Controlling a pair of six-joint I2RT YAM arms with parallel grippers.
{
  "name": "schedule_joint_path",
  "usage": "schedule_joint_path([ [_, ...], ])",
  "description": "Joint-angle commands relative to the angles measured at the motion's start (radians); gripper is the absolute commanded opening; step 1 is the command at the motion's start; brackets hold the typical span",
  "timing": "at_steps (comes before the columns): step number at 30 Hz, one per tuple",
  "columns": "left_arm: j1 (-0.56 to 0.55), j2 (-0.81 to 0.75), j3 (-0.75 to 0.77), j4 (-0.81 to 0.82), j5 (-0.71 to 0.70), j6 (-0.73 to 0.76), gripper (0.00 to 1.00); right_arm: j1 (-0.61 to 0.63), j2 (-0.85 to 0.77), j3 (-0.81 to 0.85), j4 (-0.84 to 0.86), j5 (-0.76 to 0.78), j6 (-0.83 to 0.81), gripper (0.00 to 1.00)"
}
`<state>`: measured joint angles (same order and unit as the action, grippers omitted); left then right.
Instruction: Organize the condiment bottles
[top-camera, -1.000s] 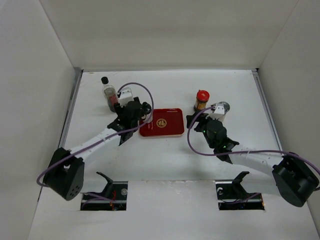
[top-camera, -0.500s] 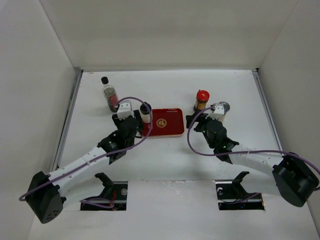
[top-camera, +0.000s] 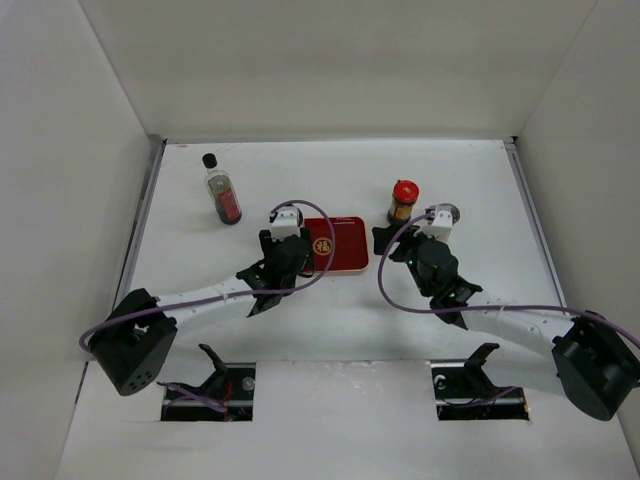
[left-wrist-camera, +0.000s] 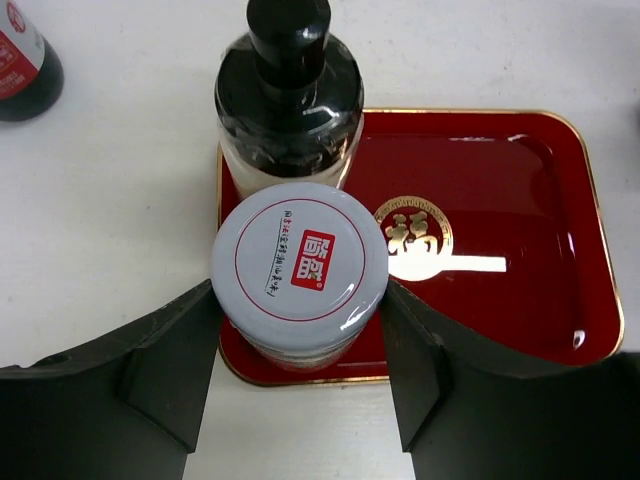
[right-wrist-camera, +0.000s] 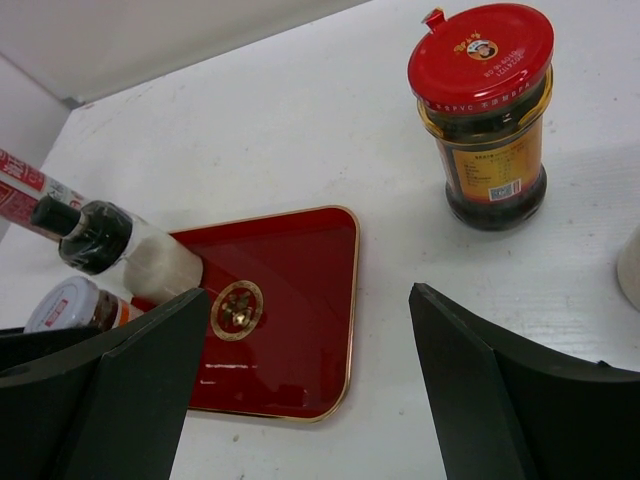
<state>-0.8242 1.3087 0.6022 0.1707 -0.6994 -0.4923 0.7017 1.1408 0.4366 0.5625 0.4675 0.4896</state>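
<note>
Left wrist view: my left hand (left-wrist-camera: 300, 368) is clamped on a grey-lidded shaker (left-wrist-camera: 298, 257), one finger on each side, over the near left corner of the red tray (left-wrist-camera: 520, 200). I cannot tell whether the shaker rests on the tray. The lid bears a red patch with white Chinese characters; its ring of small print is too fine to read. The short black-capped bottle (left-wrist-camera: 290, 85) stands just behind it. A gold emblem (left-wrist-camera: 412, 227) marks the tray's centre.

Right wrist view: my right hand (right-wrist-camera: 305, 400) is spread wide and grips nothing. The red-capped jar (right-wrist-camera: 490, 120), with a yellow label, stands on the tabletop (right-wrist-camera: 300, 110) ahead, apart from the fingers.

Top view: the tall bottle (top-camera: 221, 190) stands far left.
</note>
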Motion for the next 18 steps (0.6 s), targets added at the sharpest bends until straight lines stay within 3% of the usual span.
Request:
schedule_joint_path([
  [1, 0.029, 0.0, 0.015, 0.204, 0.012, 0.021, 0.28, 0.011, 0.017, 0.017, 0.057, -0.009, -0.008, 0.88],
  [8, 0.046, 0.026, -0.044, 0.231, 0.028, 0.032, 0.35, -0.005, 0.048, 0.036, 0.042, 0.002, -0.032, 0.94],
  [11, 0.038, 0.02, -0.067, 0.233, 0.018, 0.032, 0.51, -0.023, 0.037, 0.074, -0.007, 0.0, -0.058, 1.0],
  [18, -0.002, -0.103, -0.168, 0.338, -0.014, 0.018, 0.88, -0.118, 0.022, 0.249, -0.232, 0.002, -0.106, 1.0],
])
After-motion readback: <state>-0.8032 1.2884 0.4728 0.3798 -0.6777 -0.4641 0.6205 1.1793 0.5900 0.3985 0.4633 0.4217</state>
